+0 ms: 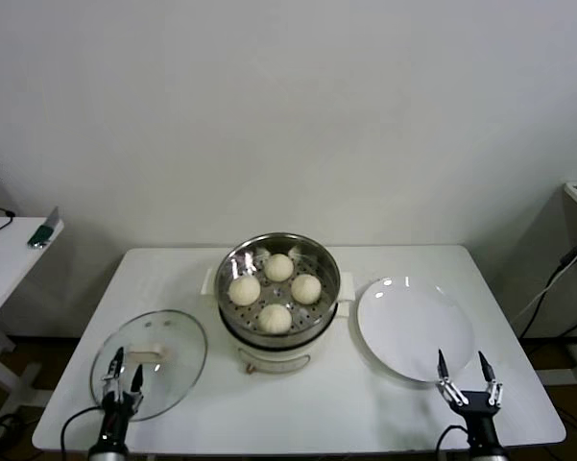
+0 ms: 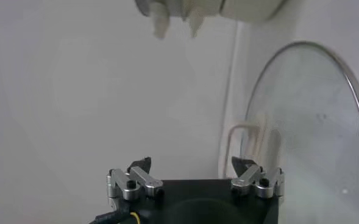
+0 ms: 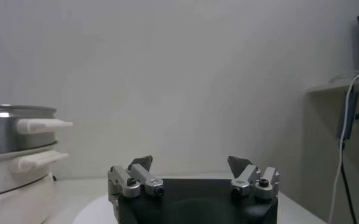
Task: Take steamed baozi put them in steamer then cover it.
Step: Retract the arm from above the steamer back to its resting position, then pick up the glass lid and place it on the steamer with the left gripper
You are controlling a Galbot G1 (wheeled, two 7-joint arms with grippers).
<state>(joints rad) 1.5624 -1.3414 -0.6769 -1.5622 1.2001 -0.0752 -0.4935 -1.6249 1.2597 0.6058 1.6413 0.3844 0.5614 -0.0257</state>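
Both end effectors, left (image 1: 127, 369) and right (image 1: 468, 370), gape empty, arms cut off.

The head camera looks forward and down from well above the table (image 1: 384, 413), taking in all of it and the far wall. The left wrist camera sits just behind the left claw (image 2: 191, 165), close over the cover (image 2: 313, 122). The right wrist camera looks level past the right claw (image 3: 191, 164); it shares the steamer (image 3: 11, 158) with the head view.
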